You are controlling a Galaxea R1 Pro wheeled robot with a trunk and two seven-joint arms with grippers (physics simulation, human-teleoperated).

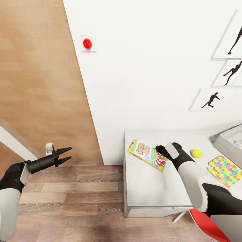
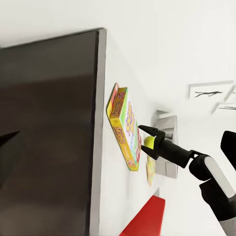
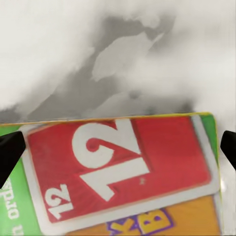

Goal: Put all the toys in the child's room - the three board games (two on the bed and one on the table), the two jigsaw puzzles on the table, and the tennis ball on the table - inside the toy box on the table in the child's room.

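Your right hand (image 1: 160, 150) is down over the near end of the board game (image 1: 147, 155), which lies flat on the white counter (image 1: 148, 188) by its left edge. In the right wrist view the game's red "12" panel (image 3: 118, 167) sits between the two dark fingertips (image 3: 10, 152), one at each side; fingers spread wide, but the box runs on past the left fingertip, nothing held. In the left wrist view your right hand (image 2: 147, 133) points at the game (image 2: 124, 127) from just beside it; touching or not, cannot tell.

The tennis ball (image 1: 196, 153) is on the counter just right of your right wrist, apart from the game. One jigsaw puzzle (image 1: 226, 170) lies flat further right near the counter's front. The toy box (image 1: 223, 143) is at the far right, cut by the frame edge, with something colourful inside.

Your left hand (image 1: 67, 154) hangs out over the wood floor (image 1: 67, 201), well left of the counter, fingers partly apart, empty.

Red button (image 1: 87, 43) on the wall above, silhouette pictures (image 1: 210, 100) to the right, red chair (image 1: 210, 228) at the counter's front.
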